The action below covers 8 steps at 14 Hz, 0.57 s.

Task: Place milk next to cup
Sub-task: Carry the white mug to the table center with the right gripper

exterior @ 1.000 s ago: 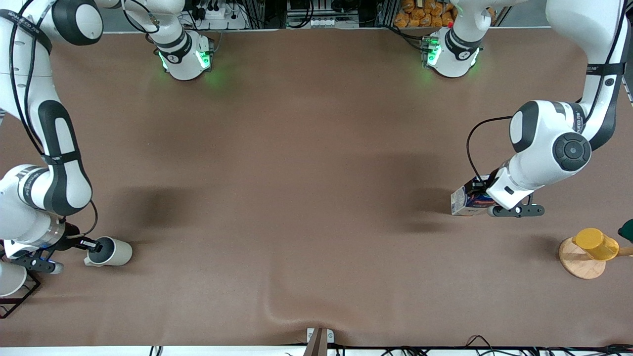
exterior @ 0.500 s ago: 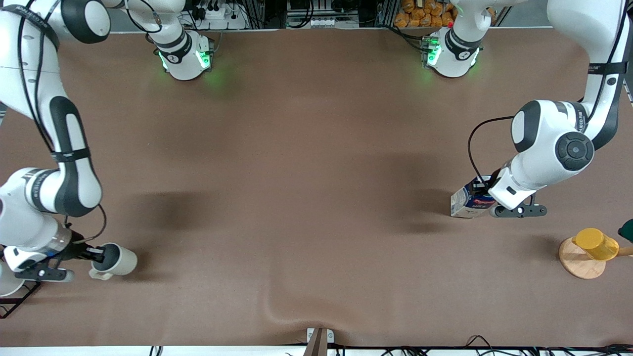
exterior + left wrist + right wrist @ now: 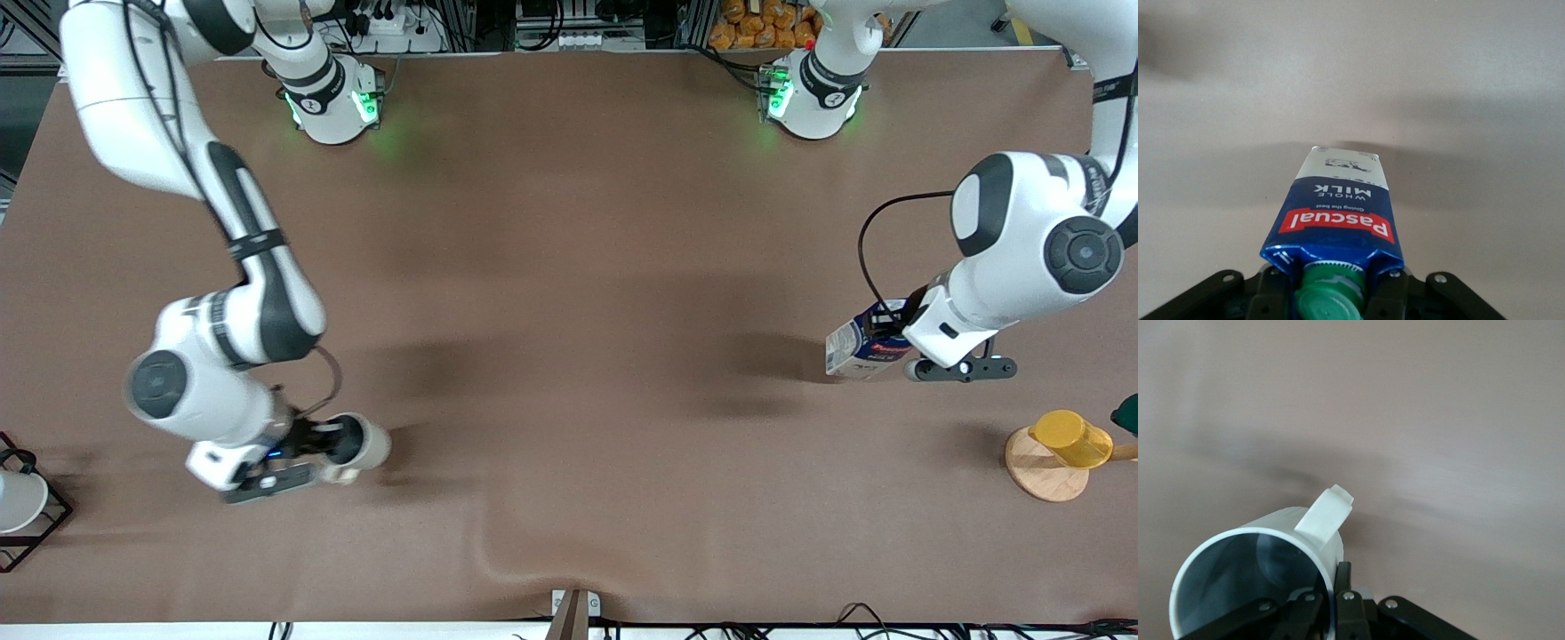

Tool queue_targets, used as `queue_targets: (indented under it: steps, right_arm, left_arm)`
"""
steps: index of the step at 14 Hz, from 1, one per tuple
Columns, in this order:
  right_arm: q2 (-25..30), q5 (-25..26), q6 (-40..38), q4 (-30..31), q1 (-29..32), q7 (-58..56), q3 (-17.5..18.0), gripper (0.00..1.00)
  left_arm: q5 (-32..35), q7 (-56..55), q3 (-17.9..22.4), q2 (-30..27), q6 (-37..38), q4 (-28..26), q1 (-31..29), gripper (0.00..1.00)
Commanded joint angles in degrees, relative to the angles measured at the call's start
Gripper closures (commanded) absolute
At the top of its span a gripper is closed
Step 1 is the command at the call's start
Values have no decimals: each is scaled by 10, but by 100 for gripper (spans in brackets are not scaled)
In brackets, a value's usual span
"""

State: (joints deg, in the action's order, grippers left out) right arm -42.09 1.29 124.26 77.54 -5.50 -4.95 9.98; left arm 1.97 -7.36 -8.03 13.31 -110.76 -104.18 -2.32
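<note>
Two fingers [image 3: 1386, 293] astride milk [image 3: 1335, 220] top

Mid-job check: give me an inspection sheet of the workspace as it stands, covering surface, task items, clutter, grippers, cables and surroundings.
Surface: brown table cover, with a wrinkle at the edge nearest the front camera.
Milk: held tilted in the air at the left arm's end of the table, green cap between the fingers.
Cup: held by its rim, tipped, toward the right arm's end.
Clutter: yellow cup on a round wooden stand; white cup in a black wire rack.
Left gripper: shut on the milk.
Right gripper: shut on the cup's wall.
Cables: black cable looping at the left arm's wrist.
Surroundings: nothing seen of concern.
</note>
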Motion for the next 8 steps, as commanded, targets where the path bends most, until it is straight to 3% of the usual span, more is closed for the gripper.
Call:
queue_targets:
  steps: [1,3,8]
  right_arm:
    - [3,5,-7,2,-34,2,21,100]
    - [3,15,-3,7,-108,13,11,100]
    - [-2,10,11,22,-171,53,4,100]
  left_arm:
    - [8,-17,-2,-3,34,26,2,73]
    - [8,-43,-6,-4,39,30,4,73]
    - [7,-57,-19,-3,50,34,3,73]
